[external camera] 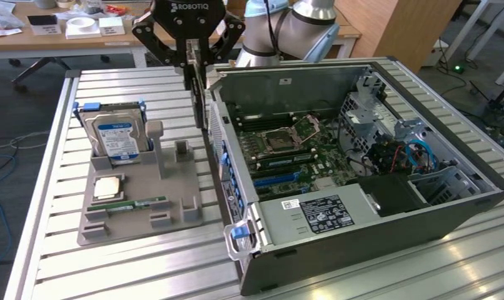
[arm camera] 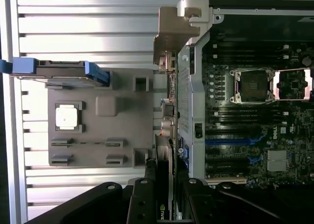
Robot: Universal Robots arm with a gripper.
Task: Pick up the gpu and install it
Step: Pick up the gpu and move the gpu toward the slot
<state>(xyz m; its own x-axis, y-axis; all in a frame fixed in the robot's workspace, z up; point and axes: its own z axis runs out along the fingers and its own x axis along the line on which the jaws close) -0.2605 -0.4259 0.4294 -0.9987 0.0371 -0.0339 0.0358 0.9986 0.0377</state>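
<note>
My gripper (external camera: 194,62) is shut on the gpu (external camera: 200,100), a thin dark card that hangs edge-on below the fingers. It is above the gap between the grey parts holder (external camera: 144,187) and the outer wall of the open computer case (external camera: 235,156). In the wrist view the gpu (arm camera: 163,160) runs out from between the black fingers (arm camera: 142,199), alongside the case's rear panel (arm camera: 189,96). The motherboard (external camera: 294,150) with blue expansion slots (external camera: 279,178) lies inside the case.
The holder carries an upright hard drive (external camera: 117,134) with blue rails, a processor chip (external camera: 107,185) and a green memory stick (external camera: 139,203). The case stands on a slatted aluminium table (external camera: 110,269). Wooden desks (external camera: 60,34) with clutter stand behind.
</note>
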